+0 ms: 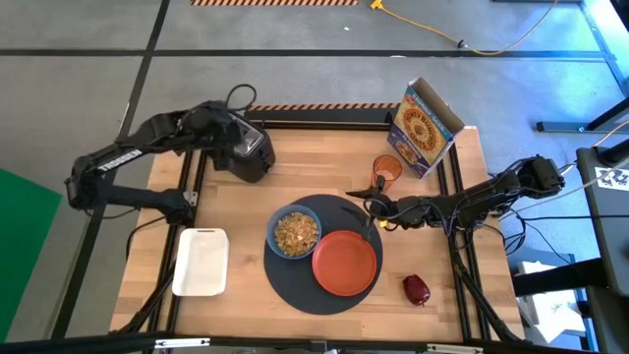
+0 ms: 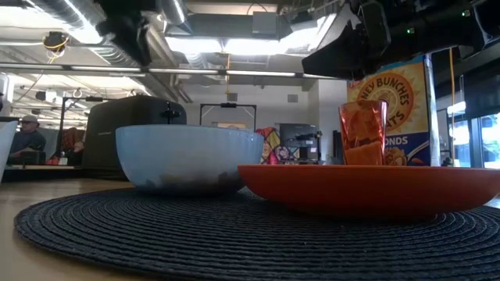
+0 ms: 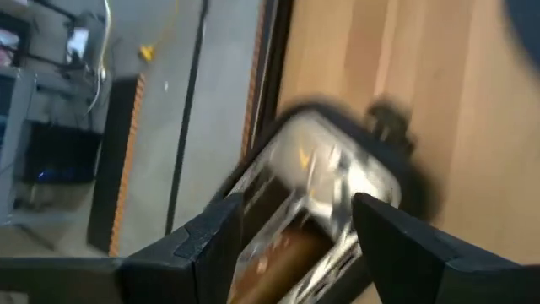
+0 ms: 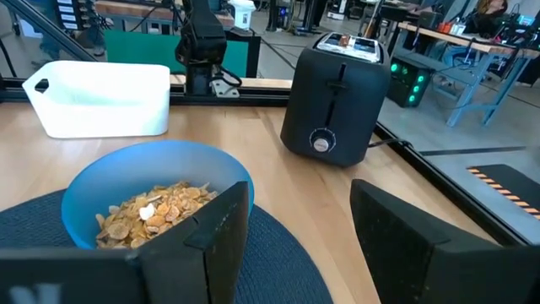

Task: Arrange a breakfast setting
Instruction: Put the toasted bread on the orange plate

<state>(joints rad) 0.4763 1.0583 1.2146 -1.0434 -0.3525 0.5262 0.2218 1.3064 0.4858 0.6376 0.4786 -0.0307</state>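
Note:
The blue bowl (image 1: pixel 295 233), filled with cereal, and the empty orange plate (image 1: pixel 345 262) sit on the round dark-grey mat (image 1: pixel 313 295). The translucent orange cup (image 1: pixel 387 169) stands on the table just past the mat's far right. The dark-red fruit (image 1: pixel 416 289) lies on the table right of the mat. A brown toast slice (image 3: pixel 283 257) sticks up in the slot of the black toaster (image 1: pixel 246 149). My left gripper (image 3: pixel 295 228) is open above the toaster, with a finger on either side of the slot. My right gripper (image 4: pixel 299 219) is open and empty over the mat's far right edge, near the cup.
A cereal box (image 1: pixel 425 128) stands at the far right corner, behind the cup. A white rectangular tray (image 1: pixel 201 261) lies at the near left. The toaster's cord (image 1: pixel 239 95) loops off the far edge. Bare wood lies between the toaster and the mat.

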